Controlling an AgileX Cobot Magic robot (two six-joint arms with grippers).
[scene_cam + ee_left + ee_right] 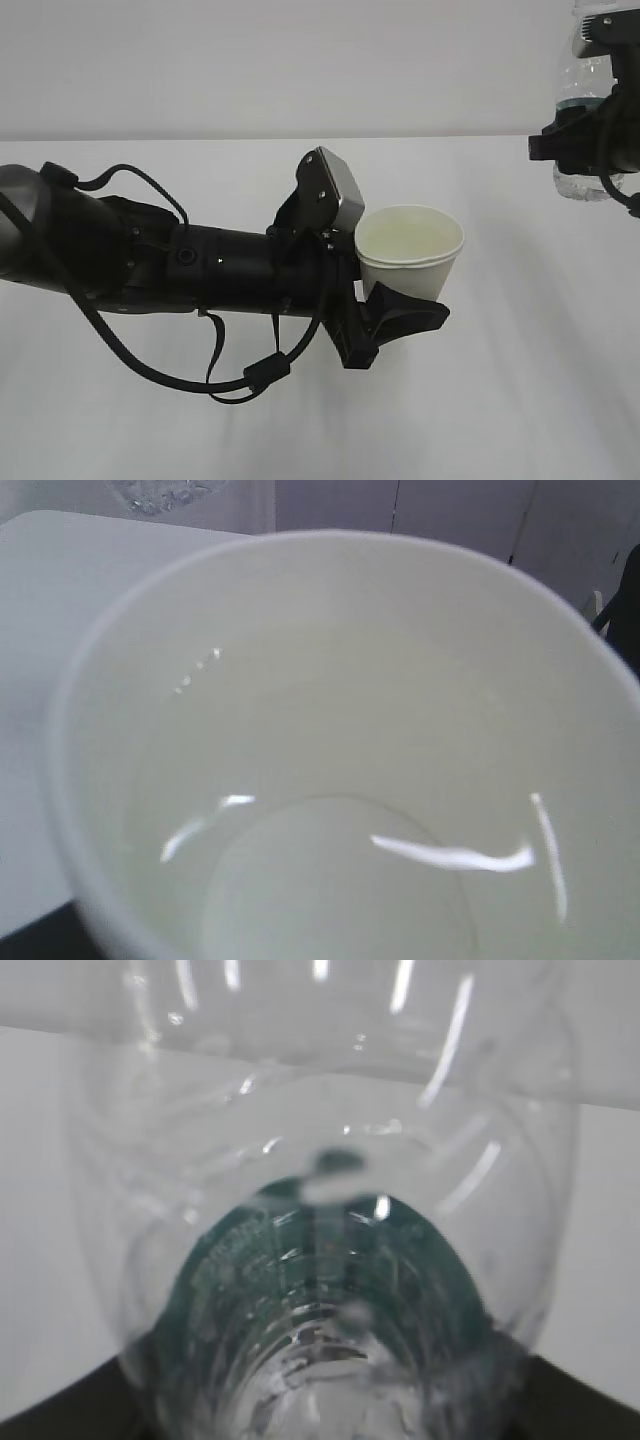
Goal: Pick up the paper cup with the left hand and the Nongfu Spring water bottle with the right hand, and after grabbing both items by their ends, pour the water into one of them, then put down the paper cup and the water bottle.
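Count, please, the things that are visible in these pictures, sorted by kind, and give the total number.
Paper cups: 1, the paper cup, white, held by the left pincer.
Water bottles: 1, the clear water bottle, held by the right pincer.
Robot pincers: 2, both black.
Tables: 1, the white table.
Total: 5.

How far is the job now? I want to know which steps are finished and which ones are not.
Done: both items are picked up and off the table. The left claw holds the paper cup; the right claw holds the bottle at the upper right. In hand: the cup stands upright, apart from the bottle, with glints inside suggesting water. Whether pouring is finished is unclear. Left: setting both down.
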